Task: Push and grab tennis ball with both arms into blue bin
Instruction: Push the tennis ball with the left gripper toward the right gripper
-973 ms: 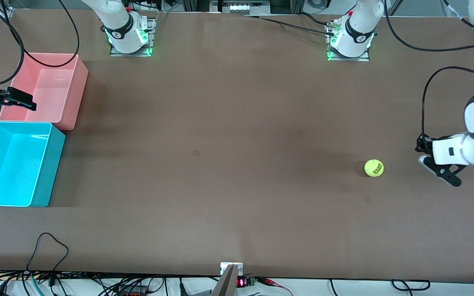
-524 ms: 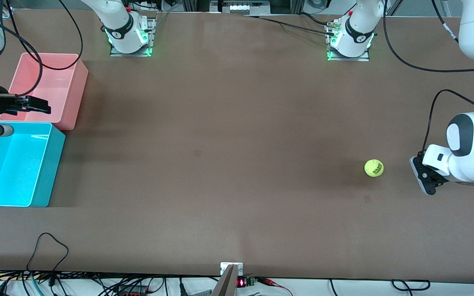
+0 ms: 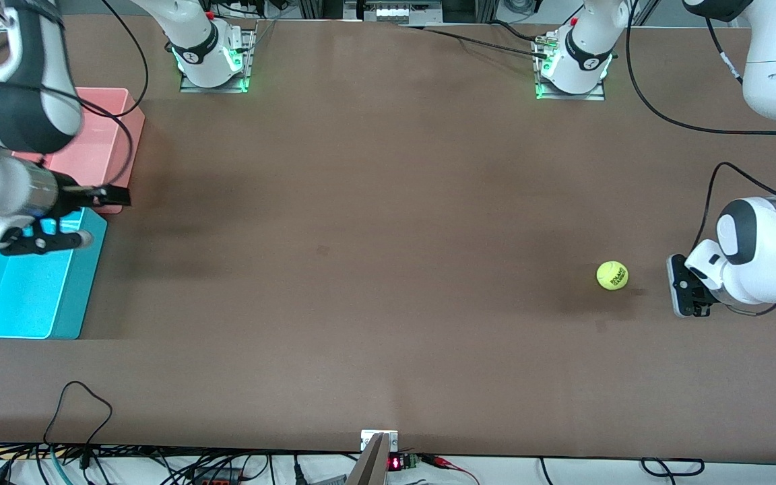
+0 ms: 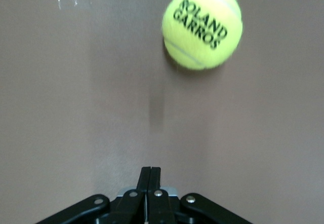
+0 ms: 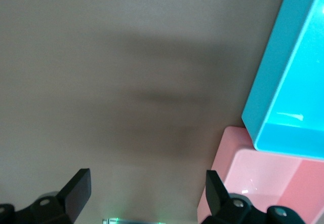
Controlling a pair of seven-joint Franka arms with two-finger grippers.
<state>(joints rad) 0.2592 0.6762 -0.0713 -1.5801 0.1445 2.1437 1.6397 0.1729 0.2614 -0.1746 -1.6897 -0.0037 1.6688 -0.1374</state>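
The tennis ball (image 3: 612, 275) sits alone on the brown table (image 3: 374, 269), toward the left arm's end, well apart from both bins; in the left wrist view the ball (image 4: 202, 26) shows black lettering reading ROLAND GARROS and rests on the bare surface with a small shadow under it. The left gripper (image 3: 680, 294) is low by the table, just beside the ball on the side toward the left arm's end of the table, near it but not touching. Its two fingers are pressed together with no gap, as the left wrist view shows, where the left gripper (image 4: 150, 176) comes to a single closed tip aimed at the ball, and nothing is held between them. The right gripper (image 3: 102, 215) is over the corner where the blue bin (image 3: 85, 283) and the pink bin (image 3: 133, 121) meet, at the right arm's end of the table. Its fingers are spread wide: in the right wrist view one finger (image 5: 78, 188) and its partner are set far apart with bare table showing between them, and they hold nothing. That same view shows the blue bin (image 5: 273, 82) and the pink bin (image 5: 238, 168) touching side by side. The blue bin lies nearer the front camera than the pink bin, and its pale turquoise inside shows no ball in the part not covered by the right arm.
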